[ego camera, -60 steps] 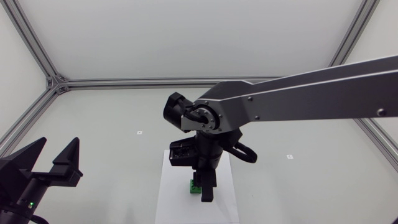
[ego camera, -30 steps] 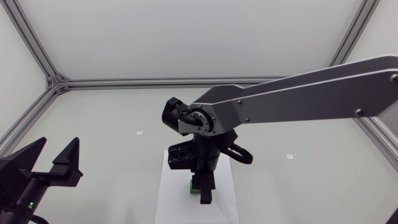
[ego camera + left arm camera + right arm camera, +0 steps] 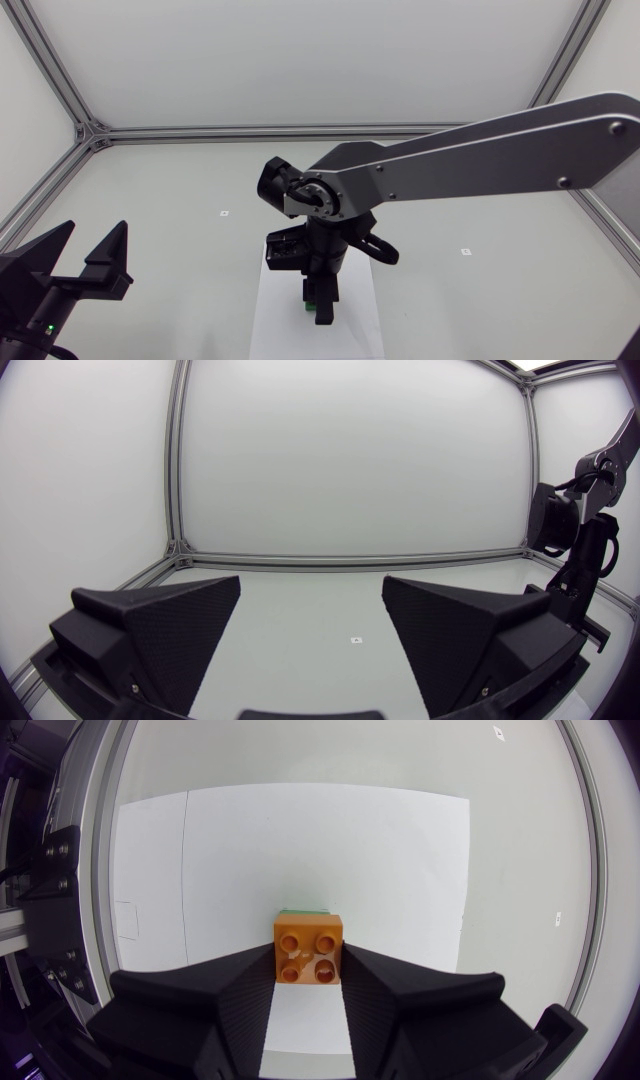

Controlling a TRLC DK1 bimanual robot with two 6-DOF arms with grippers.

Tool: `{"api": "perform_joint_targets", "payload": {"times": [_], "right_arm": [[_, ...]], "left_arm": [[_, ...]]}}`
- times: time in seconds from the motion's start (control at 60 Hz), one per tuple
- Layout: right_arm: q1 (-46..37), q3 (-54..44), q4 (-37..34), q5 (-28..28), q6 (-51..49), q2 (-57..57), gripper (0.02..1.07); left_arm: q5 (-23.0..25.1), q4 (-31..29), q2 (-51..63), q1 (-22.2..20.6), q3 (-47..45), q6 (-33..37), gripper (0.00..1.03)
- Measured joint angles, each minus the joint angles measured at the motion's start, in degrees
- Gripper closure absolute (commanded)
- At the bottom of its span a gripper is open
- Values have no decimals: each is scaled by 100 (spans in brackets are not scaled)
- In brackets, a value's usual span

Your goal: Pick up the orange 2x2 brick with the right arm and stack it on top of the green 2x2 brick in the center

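In the right wrist view my right gripper (image 3: 309, 965) is shut on the orange 2x2 brick (image 3: 309, 951), studs facing the camera, one finger on each side. A thin green edge of the green 2x2 brick (image 3: 303, 911) shows just beyond and below the orange one; whether they touch I cannot tell. In the head view the right gripper (image 3: 321, 304) points down at the table's centre, and only a sliver of the green brick (image 3: 309, 306) shows beside its fingers. The orange brick is hidden there. My left gripper (image 3: 90, 262) (image 3: 312, 630) stands open at the near left, holding nothing.
A white paper sheet (image 3: 275, 320) (image 3: 400, 870) lies under the bricks at the table's centre. Small marks dot the table (image 3: 224, 213). The aluminium frame (image 3: 90, 133) runs along the table's back and sides.
My right arm has shifted slightly left and its gripper has come lower over the green brick, hiding more of it. The left arm has not moved.
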Motion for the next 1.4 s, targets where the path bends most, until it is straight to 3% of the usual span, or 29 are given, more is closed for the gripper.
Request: {"api": "perform_joint_targets", "payload": {"times": [1.4], "right_arm": [[188,-181,83,328,22,-11,101]], "left_arm": [[0,0,0,0,0,0,4]]}}
